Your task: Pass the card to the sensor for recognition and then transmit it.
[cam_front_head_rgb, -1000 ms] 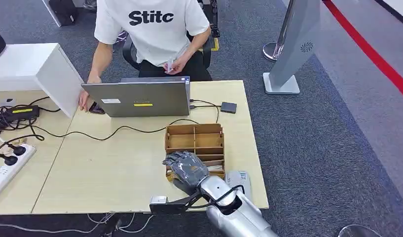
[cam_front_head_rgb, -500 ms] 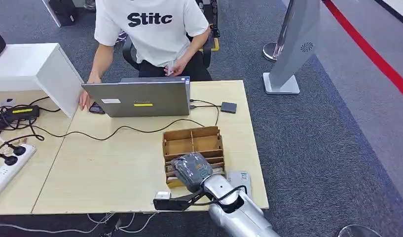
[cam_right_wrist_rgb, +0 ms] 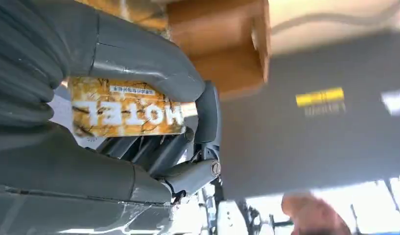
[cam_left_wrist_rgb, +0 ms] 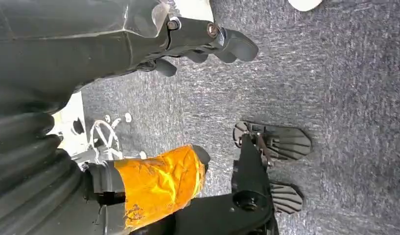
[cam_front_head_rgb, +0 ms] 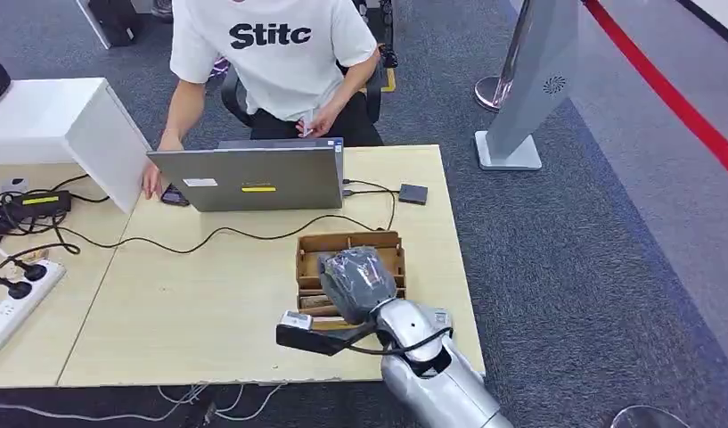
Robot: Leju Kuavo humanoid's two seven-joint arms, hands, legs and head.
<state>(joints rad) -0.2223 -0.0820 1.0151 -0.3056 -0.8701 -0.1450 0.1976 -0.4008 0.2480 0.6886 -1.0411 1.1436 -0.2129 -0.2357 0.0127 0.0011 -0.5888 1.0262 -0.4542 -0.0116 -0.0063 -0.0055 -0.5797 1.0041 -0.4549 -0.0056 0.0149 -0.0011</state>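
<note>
My right hand (cam_front_head_rgb: 358, 281) hovers over the wooden card box (cam_front_head_rgb: 317, 245), near the table's front right. In the right wrist view its thumb and fingers pinch a yellow-brown card (cam_right_wrist_rgb: 124, 113) printed "HOTEL", with the box (cam_right_wrist_rgb: 227, 49) just beyond the hand. The small black sensor (cam_front_head_rgb: 413, 193) lies on the table further back, right of the laptop and joined to it by a cable. My left hand (cam_left_wrist_rgb: 188, 44) hangs over the grey carpet with nothing in it and its fingers apart.
A person in a white T-shirt (cam_front_head_rgb: 275, 53) sits behind the grey laptop (cam_front_head_rgb: 253, 176), one hand beside it. Black cables cross the table to a power strip (cam_front_head_rgb: 12, 299) at the left. A white box (cam_front_head_rgb: 66, 125) stands back left, a grey stand (cam_front_head_rgb: 529, 80) on the carpet at the right.
My right hand has risen from the front of the card box and moved away from me, now over the box with the card in it.
</note>
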